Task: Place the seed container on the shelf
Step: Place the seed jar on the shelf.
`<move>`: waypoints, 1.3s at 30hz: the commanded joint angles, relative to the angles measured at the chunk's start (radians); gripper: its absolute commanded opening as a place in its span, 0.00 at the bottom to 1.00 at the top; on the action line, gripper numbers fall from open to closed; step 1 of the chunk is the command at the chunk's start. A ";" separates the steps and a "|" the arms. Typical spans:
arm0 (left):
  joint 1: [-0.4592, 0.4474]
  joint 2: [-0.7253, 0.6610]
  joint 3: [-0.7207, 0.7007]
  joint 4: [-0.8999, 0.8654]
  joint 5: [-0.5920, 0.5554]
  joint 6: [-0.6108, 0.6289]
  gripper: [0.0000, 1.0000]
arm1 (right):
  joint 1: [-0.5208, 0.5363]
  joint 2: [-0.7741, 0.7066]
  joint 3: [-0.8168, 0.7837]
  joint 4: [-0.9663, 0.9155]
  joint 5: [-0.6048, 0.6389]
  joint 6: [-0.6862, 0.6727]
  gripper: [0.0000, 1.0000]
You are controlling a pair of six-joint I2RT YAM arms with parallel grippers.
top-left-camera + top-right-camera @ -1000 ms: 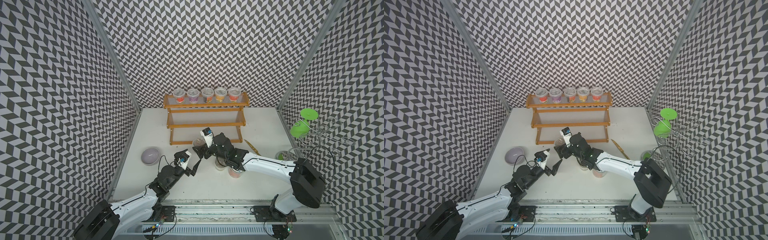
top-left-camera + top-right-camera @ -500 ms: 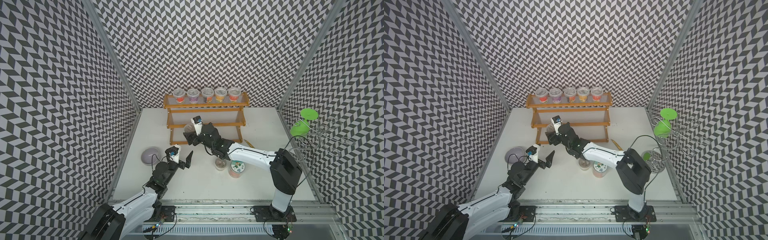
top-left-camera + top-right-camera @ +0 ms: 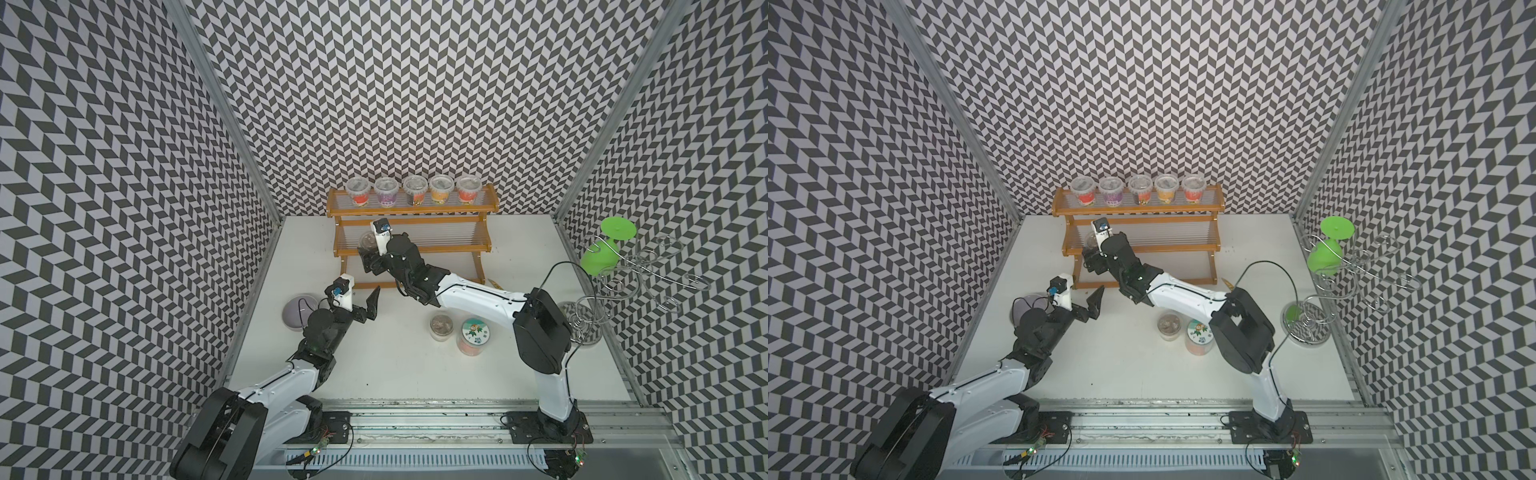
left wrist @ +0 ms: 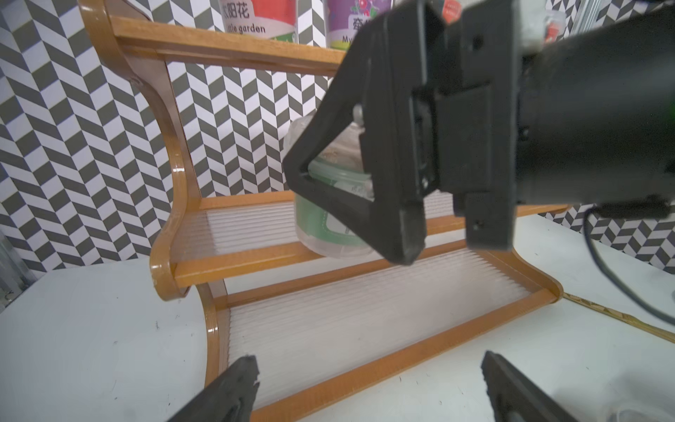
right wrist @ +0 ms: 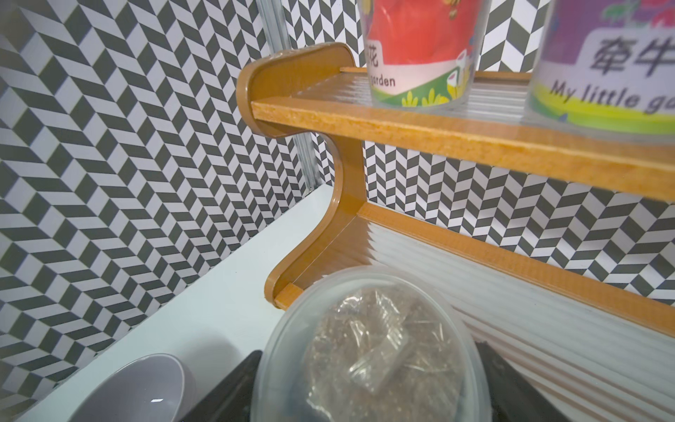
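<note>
Right gripper [image 3: 366,251] is wide apart and clamped on the seed container [image 3: 365,239], one finger each side of the clear cup. The right wrist view looks straight down on its lid [image 5: 369,347], brown seed and a small packet showing through.

I've got it at the near-left end of the shelf [image 3: 453,249], over the middle tier. The top tier is taken by a row of five cups [image 3: 413,193], so the middle tier is the nearest one with room. From the left wrist view the green-labelled cup [image 4: 321,223] sits roughly upright with its base about level with that tier's front rail. I can't tell whether it's touching the ribbed surface or hanging just above it.

The grip looks to be around the upper body below the lid, which leaves the base clear to land flat.

Left gripper [image 3: 361,297] is fully open with nothing in it, hovering over the table in front of the shelf's bottom corner, clear of the right arm's path. Its wrist camera gives me the side view.

My read: we're at the set-down. The base needs to go inboard of the front rail before release, or it could tip off the edge. Two more cups [image 3: 441,326] wait on the table.
</note>
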 commanded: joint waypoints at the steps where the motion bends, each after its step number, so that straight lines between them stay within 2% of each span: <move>1: 0.016 0.040 0.049 0.036 0.035 0.002 1.00 | -0.001 0.039 0.070 0.016 0.053 -0.008 0.86; 15: 0.041 0.182 0.085 0.138 0.021 -0.037 1.00 | -0.011 0.151 0.239 -0.094 0.129 0.099 0.86; 21: 0.053 0.181 0.096 0.148 0.019 -0.045 1.00 | -0.016 0.199 0.303 -0.127 0.153 0.122 0.86; 29: 0.056 0.176 0.096 0.136 0.040 -0.057 1.00 | -0.021 0.220 0.317 -0.082 0.190 0.125 0.86; 39: 0.055 0.137 0.091 0.103 0.058 -0.046 1.00 | -0.031 0.297 0.431 -0.121 0.216 0.132 0.87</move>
